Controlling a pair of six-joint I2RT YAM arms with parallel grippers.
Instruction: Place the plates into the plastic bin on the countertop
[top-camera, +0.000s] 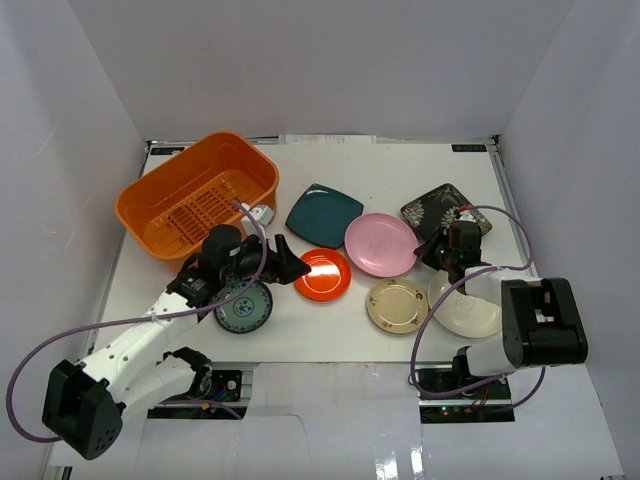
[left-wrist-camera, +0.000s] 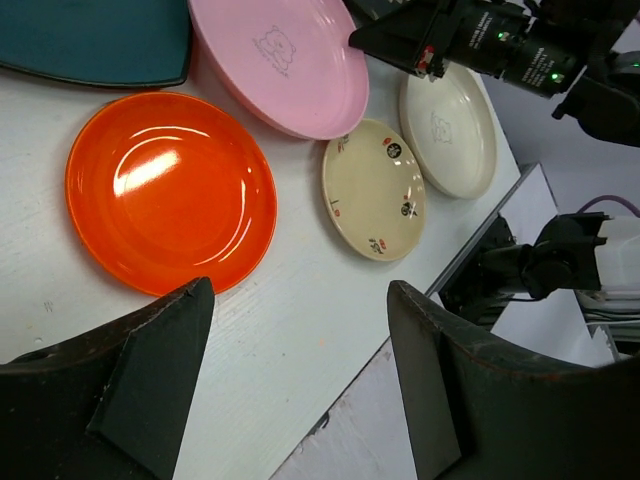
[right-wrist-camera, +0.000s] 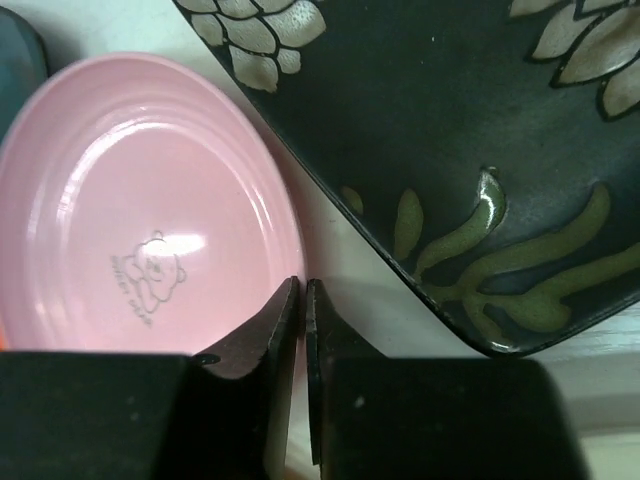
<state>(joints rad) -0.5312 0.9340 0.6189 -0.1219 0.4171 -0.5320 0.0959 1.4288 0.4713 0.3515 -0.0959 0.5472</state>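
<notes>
Seven plates lie on the white tabletop (top-camera: 400, 170), all outside the orange rectangular plastic bin (top-camera: 152, 230) at its far left: a teal square plate (top-camera: 323, 213), black floral square plate (right-wrist-camera: 470, 150), round pink plate (right-wrist-camera: 140, 210), round red plate (left-wrist-camera: 170, 190), beige-gold plate (left-wrist-camera: 374, 188), cream-white plate (left-wrist-camera: 448, 128) and a green-blue patterned plate (top-camera: 243, 307) partly under the left arm. The left end effector (left-wrist-camera: 300, 290) is spread wide, holding nothing, just beside the red plate. The right end effector (right-wrist-camera: 301, 285) is pressed almost together just beside the pink plate's rim.

The hand (right-wrist-camera: 303, 292) is shut just beside the rim of the pink plate (right-wrist-camera: 130, 200) — black floral plate (right-wrist-camera: 480, 150) just beside.
</notes>
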